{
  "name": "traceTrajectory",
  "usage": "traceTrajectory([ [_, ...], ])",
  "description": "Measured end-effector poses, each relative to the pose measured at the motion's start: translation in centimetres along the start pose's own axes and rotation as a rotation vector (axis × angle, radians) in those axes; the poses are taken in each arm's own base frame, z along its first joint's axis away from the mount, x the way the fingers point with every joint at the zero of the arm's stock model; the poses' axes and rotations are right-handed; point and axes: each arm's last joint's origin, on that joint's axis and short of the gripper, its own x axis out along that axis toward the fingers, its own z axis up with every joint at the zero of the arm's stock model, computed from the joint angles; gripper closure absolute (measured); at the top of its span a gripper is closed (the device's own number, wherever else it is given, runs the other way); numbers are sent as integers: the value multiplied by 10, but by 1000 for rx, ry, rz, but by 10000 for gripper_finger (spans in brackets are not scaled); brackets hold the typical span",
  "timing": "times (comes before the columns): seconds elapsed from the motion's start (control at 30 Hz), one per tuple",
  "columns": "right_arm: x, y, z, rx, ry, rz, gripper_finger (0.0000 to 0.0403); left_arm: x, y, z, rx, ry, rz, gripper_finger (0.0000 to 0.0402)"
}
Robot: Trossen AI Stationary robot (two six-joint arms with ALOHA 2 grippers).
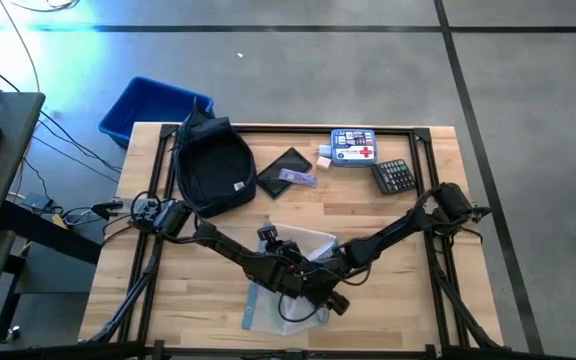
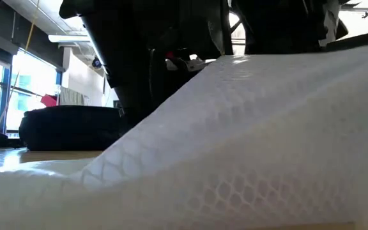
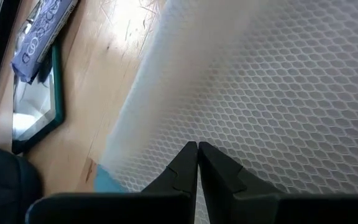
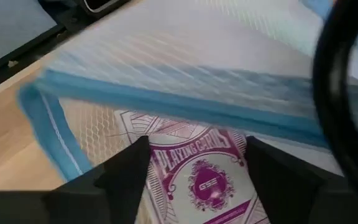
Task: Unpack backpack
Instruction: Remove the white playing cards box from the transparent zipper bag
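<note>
— How many things were out on the table [image 1: 408,290]?

— One backpack [image 1: 211,165], dark navy, lying near the far left corner. Beside it one flat black case [image 1: 283,165] with one purple packet [image 1: 298,178] on it, then one first-aid box [image 1: 353,146] and one calculator [image 1: 394,176] toward the far right. One clear mesh pouch [image 1: 298,262] with blue trim lay at the near middle. One blue bin [image 1: 151,108] stood off the table behind the bag.

— And the two arms?

— Both met over the pouch. The left gripper [image 3: 197,152] had its fingers pressed together, tips against the mesh; whether they pinched it I couldn't tell. The right gripper [image 4: 192,163] stood partly spread on either side of one deck of playing cards [image 4: 202,177] inside the pouch, touching or not I couldn't tell.
</note>
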Motion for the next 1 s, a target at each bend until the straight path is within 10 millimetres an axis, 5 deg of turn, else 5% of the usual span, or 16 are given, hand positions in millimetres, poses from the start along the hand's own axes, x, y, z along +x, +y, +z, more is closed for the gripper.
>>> traceTrajectory([
  [0.37, -51, 9, 2, 296, 163, -187, 211, 0, 1, -3, 7, 21, 10, 402],
  [1.0, -53, 34, 8, -62, 183, 13, 210, -1, 1, -3, 10, 23, 9, 402],
])
